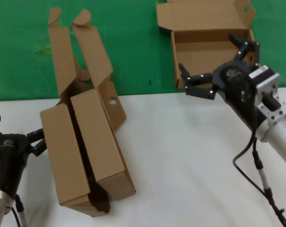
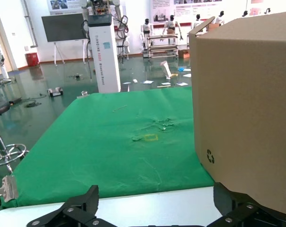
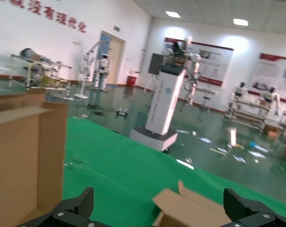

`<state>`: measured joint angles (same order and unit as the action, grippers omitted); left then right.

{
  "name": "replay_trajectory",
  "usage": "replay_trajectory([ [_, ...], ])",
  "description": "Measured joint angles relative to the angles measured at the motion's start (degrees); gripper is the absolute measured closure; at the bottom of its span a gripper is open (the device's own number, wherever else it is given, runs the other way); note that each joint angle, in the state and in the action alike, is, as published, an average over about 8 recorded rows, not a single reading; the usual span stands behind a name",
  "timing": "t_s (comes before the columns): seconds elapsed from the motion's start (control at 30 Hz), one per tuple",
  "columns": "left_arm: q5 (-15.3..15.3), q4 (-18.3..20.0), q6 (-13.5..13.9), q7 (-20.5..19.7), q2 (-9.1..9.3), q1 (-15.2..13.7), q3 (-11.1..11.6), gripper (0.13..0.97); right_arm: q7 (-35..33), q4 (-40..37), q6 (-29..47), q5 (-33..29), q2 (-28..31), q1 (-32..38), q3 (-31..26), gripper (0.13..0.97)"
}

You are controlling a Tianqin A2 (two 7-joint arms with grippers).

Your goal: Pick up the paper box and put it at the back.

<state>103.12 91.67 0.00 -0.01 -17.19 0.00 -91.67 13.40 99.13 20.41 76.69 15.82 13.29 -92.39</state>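
On the far right of the scene, one paper box (image 1: pixel 210 45) is lying open on the green cloth (image 1: pixel 133 47), the back area beyond the white tabletop (image 1: pixel 181 156). Its flap lid is folding away toward the far side, and its tray is facing up with the near edge sitting just behind the line where cloth meets tabletop. The right pincer (image 1: pixel 218 64) is hovering at that near right corner with its fingers spread wide, one finger (image 1: pixel 245 47) reaching over the tray's right wall and the other (image 1: pixel 195 85) lying along the near wall's front; it is gripping nothing. In the right wrist view the same box (image 3: pixel 190 208) is showing low between the two spread fingertips (image 3: pixel 69 210).

On the left, two more brown boxes (image 1: pixel 84 142) are standing nested side by side as a pair, straddling the cloth edge, their two long flaps rising over the green. A small round hole is showing in the side panel of the right one.

The left pincer (image 1: pixel 17 137) is waiting at the near left edge of the tabletop, just beside the pair and apart from it, its fingers also held wide around nothing. In the left wrist view the pair's wall (image 2: pixel 247 109) is filling the frame beside the gripper (image 2: pixel 157 213).

That is counting three boxes and two pincers in all.
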Motion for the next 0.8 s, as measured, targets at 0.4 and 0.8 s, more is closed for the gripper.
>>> replay_trajectory([
  [0.4, 0.0, 0.0, 0.0, 0.0, 0.00, 0.0, 0.0, 0.187, -5.9, -3.3, -9.0, 11.7, 0.6, -5.9, 0.3, 0.129],
  [0.8, 0.0, 0.0, 0.0, 0.0, 0.00, 0.0, 0.0, 0.139, -11.5, -6.4, -17.5, 22.7, 1.2, -11.4, 0.6, 0.129],
])
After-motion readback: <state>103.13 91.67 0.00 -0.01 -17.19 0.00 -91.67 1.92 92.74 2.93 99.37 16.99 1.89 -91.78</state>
